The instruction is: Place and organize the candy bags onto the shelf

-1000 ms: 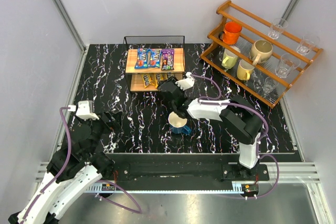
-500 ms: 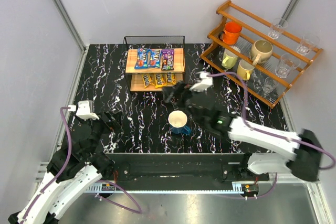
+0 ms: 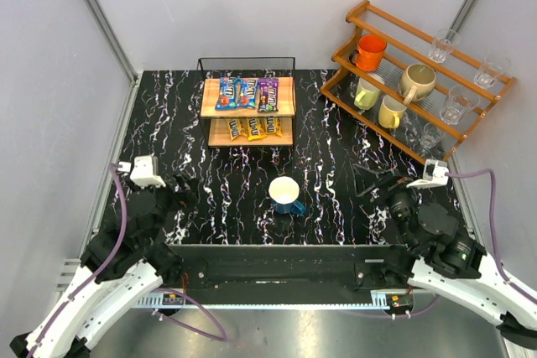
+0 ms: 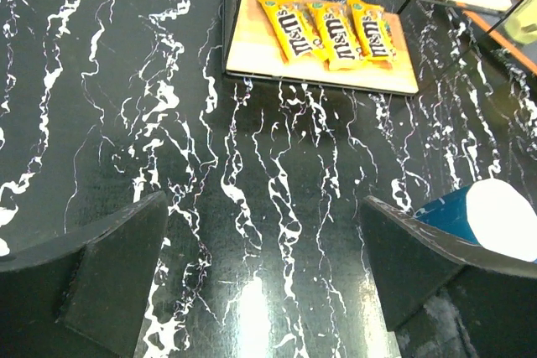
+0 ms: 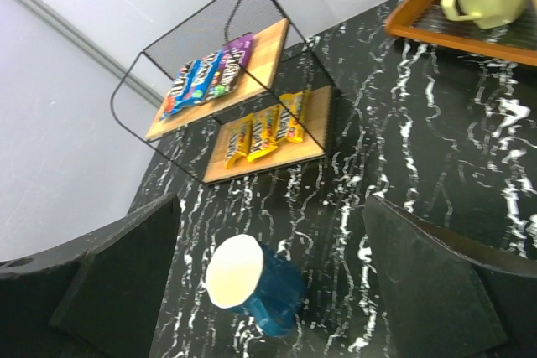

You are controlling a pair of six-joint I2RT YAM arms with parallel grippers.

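Note:
The small two-tier shelf (image 3: 289, 95) of light wood and black wire stands at the back centre. Two blue candy bags (image 3: 236, 93) and one purple bag (image 3: 268, 94) lie side by side on its top board. Three yellow bags (image 3: 252, 128) lie in a row on its lower board, also in the left wrist view (image 4: 329, 28) and right wrist view (image 5: 265, 132). My left gripper (image 3: 186, 193) is open and empty at the near left. My right gripper (image 3: 372, 184) is open and empty at the near right. Both are well away from the shelf.
A blue mug (image 3: 287, 195) with a white inside stands between the two arms, in front of the shelf. A reddish-brown slatted rack (image 3: 394, 136) with mugs and glasses stands at the back right. Grey walls close in the table on three sides.
My right arm has pulled back from in front of the shelf to the near right of the table. The left arm shifted slightly. All bags stay on the shelf.

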